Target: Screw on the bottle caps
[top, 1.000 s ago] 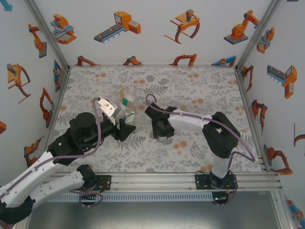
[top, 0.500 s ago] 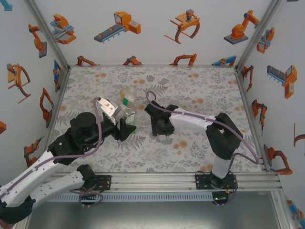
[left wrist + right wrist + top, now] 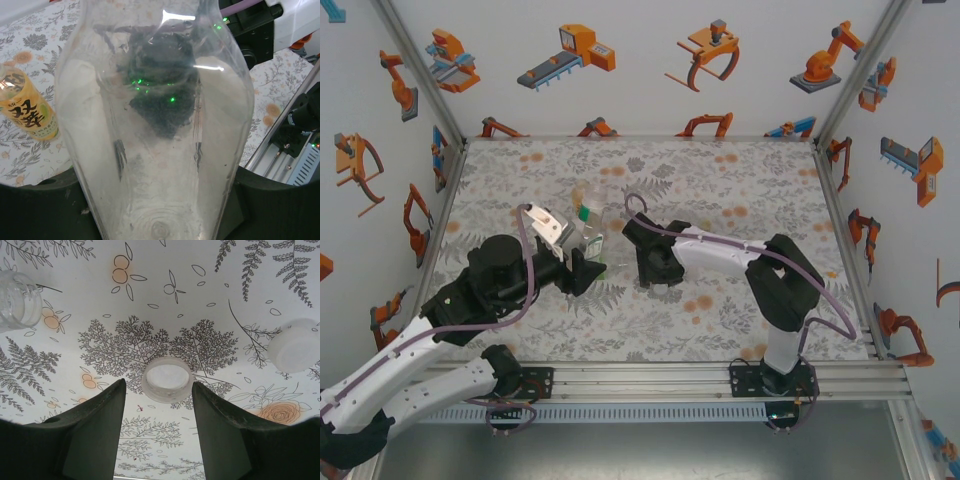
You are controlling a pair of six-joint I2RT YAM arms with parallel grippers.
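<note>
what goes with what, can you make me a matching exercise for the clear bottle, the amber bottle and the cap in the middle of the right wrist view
1 clear bottle
2 amber bottle
3 middle cap

a wears a yellow label
b gripped by the left end effector
c between the open fingers of the right end effector

Pairs: 1-b, 2-a, 3-c

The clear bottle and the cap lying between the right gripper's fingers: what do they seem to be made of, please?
Clear bottle: probably thin glossy transparent plastic; dark shapes show through it and highlights streak its wall. Cap: likely matte translucent whitish plastic, without glare.
</note>
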